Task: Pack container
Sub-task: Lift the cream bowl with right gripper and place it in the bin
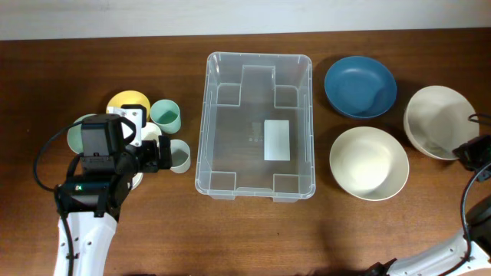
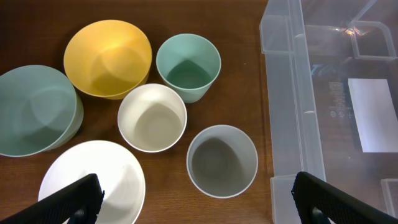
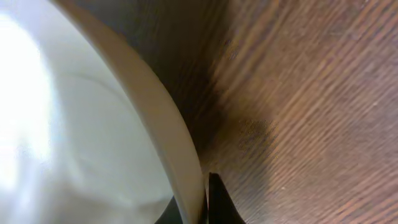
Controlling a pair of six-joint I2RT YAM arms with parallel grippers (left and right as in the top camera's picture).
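The clear plastic container (image 1: pixel 202 130) stands empty in the middle of the table, a white label on its base. Its left wall shows in the left wrist view (image 2: pixel 308 93). My left gripper (image 1: pixel 157 156) is wide open and empty, hovering near a grey cup (image 2: pixel 222 160) just left of the container; its fingers (image 2: pixel 196 190) are well above that cup and a little left of it. My right gripper (image 1: pixel 465 152) is at the far right, shut on the rim of a cream bowl (image 1: pixel 437 119). In the right wrist view the bowl's rim (image 3: pixel 155 106) sits pinched between the fingers (image 3: pixel 204 202).
Left of the container are a yellow bowl (image 2: pixel 107 57), a green cup (image 2: pixel 188 66), a white cup (image 2: pixel 152 117), a pale green bowl (image 2: pixel 34 111) and a white plate (image 2: pixel 93 183). Right of it are a blue bowl (image 1: pixel 360 87) and a second cream bowl (image 1: pixel 369 162).
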